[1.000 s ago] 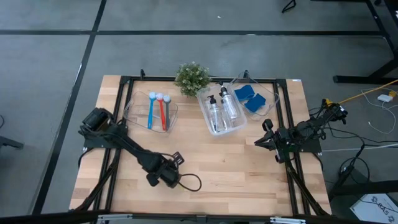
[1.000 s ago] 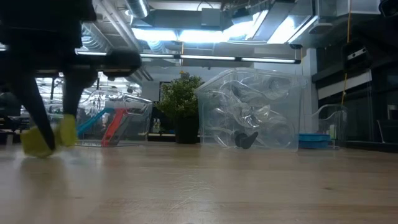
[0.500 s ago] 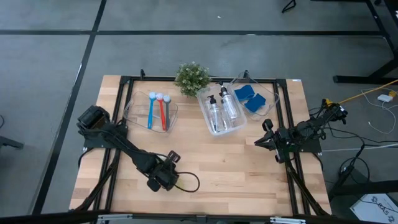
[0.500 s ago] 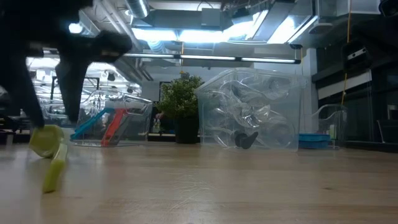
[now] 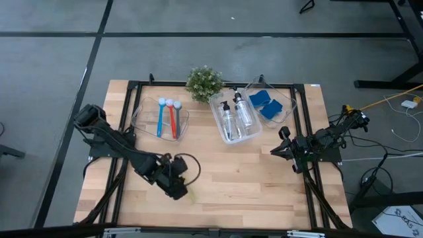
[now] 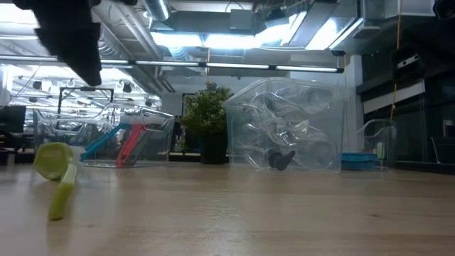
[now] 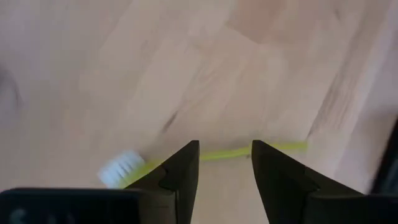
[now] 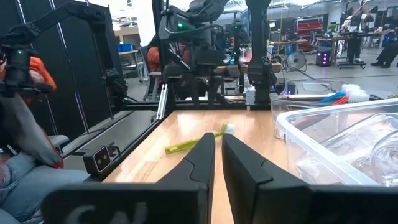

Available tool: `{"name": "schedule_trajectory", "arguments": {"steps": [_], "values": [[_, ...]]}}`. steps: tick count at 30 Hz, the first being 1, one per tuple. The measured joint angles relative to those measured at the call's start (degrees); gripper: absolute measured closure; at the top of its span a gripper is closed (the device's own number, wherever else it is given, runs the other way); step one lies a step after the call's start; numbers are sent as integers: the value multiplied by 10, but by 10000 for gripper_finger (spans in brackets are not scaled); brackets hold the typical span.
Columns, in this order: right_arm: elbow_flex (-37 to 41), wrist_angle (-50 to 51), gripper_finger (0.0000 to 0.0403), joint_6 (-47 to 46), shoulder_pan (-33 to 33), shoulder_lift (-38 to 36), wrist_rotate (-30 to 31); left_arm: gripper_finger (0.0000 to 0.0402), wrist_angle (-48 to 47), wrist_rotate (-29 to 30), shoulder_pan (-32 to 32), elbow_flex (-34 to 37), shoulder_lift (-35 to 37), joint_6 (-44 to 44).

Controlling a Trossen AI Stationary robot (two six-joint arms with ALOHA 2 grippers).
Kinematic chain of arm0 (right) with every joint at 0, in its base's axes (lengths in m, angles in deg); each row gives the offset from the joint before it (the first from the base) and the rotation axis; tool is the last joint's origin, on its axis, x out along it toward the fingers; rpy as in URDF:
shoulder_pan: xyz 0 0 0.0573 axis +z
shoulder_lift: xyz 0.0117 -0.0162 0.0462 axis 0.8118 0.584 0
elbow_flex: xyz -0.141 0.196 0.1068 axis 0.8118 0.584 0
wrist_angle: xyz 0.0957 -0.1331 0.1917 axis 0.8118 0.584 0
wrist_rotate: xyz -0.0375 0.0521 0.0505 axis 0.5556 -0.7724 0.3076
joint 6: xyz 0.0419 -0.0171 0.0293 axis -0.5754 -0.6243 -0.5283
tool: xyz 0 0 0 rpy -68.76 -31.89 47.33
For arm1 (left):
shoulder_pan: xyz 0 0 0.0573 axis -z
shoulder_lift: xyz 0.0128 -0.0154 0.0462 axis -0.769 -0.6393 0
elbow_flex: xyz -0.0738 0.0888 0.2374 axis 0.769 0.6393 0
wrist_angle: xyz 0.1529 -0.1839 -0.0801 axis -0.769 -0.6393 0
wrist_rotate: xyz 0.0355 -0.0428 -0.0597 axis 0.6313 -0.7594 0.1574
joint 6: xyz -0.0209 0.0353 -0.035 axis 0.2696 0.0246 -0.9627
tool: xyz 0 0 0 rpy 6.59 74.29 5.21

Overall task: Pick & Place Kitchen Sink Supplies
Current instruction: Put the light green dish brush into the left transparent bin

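1. The left claw (image 7: 224, 180) hangs above the near-left surface (image 5: 251, 178), fingers parted, gripping nothing.
2. The yellow-green brush (image 7: 205, 154) lies flat on the surface just beneath it.
3. The right claw (image 8: 217, 155) waits at the right edge, fingers closed and empty.

A grey concrete floor (image 5: 53, 66) crossed by dark lines surrounds the pale wooden surface (image 5: 251, 172). Far behind, ceiling strip lights (image 6: 234, 39) glow; a seated person (image 8: 25, 143) waits at the left.
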Motion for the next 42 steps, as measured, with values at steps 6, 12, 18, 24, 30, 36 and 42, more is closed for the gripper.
{"name": "schedule_trajectory", "arguments": {"steps": [6,12,18,24,30,36,42], "values": [[0,0,370,0,0,0,0,260,0,9,-10,0,-4,-249],[0,0,370,0,0,0,0,260,49,53,-16,0,-4,-441],[0,0,370,0,0,0,0,260,134,108,-16,0,-4,-420],[0,0,370,0,0,0,0,260,178,99,-16,0,-4,-304],[0,0,370,0,0,0,0,260,196,110,-17,0,-4,-236],[0,0,370,0,0,0,0,260,197,115,-31,0,-4,-248],[0,0,370,0,0,0,0,260,170,62,-54,0,-4,-356]]}}
